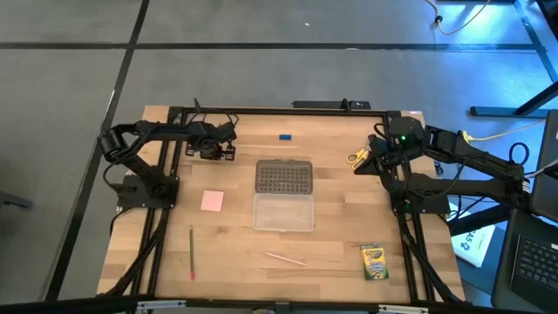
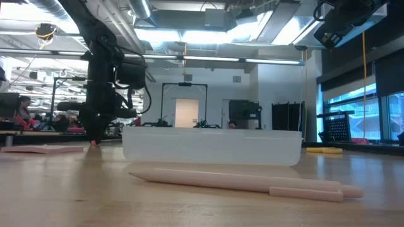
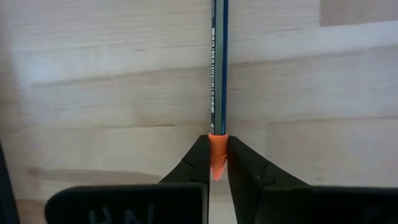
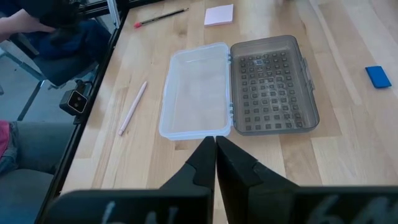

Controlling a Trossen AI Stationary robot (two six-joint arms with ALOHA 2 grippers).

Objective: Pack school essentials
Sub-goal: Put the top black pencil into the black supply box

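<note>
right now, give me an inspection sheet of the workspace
surface: light wooden table, bare between the items
job's things: blue pencil with orange eraser in the left gripper; green pencil with red end, pale pink pencil, pink square pad, green-and-yellow crayon box, small blue block, yellow-handled scissors all lying outside the case
case: clear rectangular plastic case open and empty, grey dotted lid laid flat
clutter: nothing seen
grippers: left gripper shut on the pencil's eraser end; right gripper shut, empty, raised
cables: yellow cable by the right arm
surroundings: grey floor, desks, a seated person
</note>
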